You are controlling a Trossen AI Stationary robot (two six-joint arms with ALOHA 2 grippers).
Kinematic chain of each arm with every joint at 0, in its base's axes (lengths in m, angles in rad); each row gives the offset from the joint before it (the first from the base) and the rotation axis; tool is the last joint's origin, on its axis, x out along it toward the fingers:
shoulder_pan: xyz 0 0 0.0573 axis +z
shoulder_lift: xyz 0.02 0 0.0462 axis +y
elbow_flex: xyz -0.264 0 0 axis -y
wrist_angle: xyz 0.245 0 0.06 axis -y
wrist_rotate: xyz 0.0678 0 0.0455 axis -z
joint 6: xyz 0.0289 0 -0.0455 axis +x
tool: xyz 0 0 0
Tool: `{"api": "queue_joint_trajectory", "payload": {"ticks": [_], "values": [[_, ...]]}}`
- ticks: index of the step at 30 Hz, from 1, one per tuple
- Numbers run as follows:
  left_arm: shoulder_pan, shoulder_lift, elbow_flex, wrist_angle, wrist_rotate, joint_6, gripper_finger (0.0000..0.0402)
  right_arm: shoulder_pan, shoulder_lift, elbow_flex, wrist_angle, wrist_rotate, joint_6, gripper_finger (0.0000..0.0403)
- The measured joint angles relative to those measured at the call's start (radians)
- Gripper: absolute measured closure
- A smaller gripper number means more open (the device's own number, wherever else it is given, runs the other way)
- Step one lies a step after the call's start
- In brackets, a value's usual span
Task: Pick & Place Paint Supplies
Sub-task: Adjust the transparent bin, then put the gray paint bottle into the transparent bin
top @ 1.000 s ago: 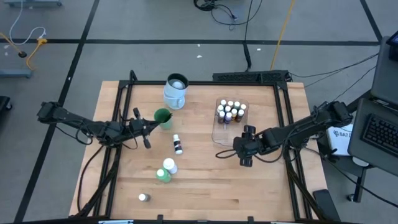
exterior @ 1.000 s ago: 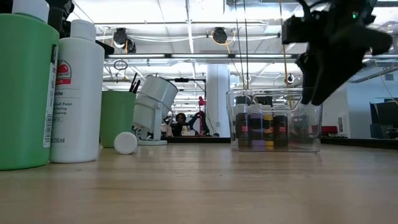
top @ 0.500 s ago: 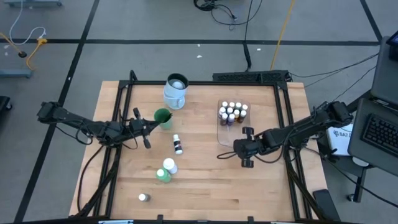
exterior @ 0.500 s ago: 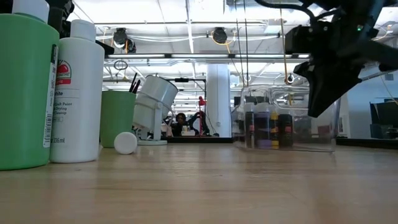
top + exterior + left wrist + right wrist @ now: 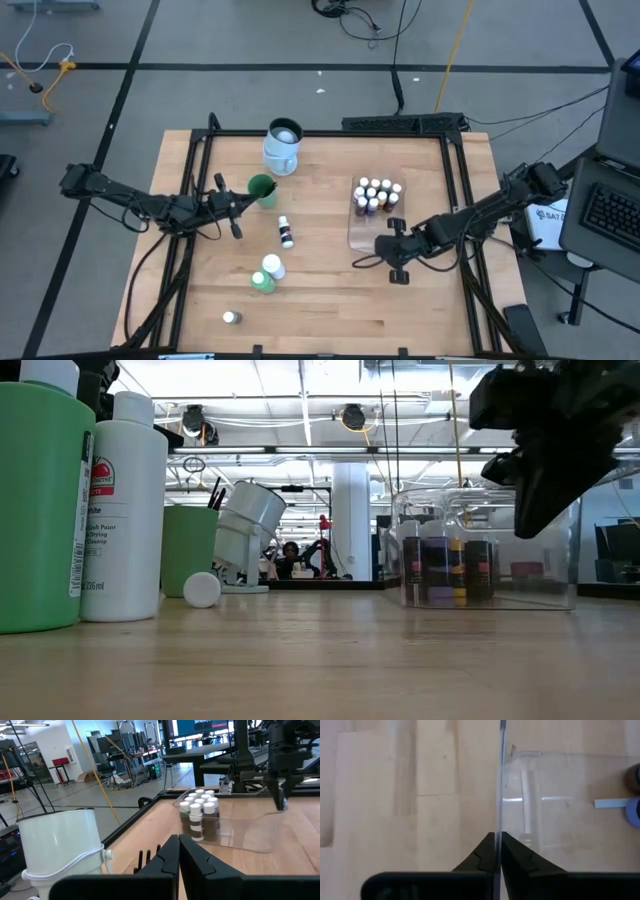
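Pale wood table; clear tub of white-capped little bottles, dark, purple and yellow bodies. White-and-pale-blue mug. Green cup. Big green bottle, white bottle with red label. Black arms.

Big green bottle at left edge, white bottle just beside it. Green cup behind, small white-capped bottle lying before it. White mug tilted, farther back. Clear tub on right, row of small bottles inside. Dark right gripper at tub's upper right edge.
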Motion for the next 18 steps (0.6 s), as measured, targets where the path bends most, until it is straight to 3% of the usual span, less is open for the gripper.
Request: {"api": "queue_joint_trajectory", "payload": {"ticks": [9, 18], "values": [[0.0, 0.0, 0.0, 0.0, 0.0, 0.0, 0.0385, 0.031, 0.005, 0.001, 0.021, 0.037, 0.017, 0.039], [0.0, 0.0, 0.0, 0.001, 0.0, 0.0, 0.0382, 0.016, -0.027, 0.0, 0.153, 0.046, -0.145, 0.0272]]}}
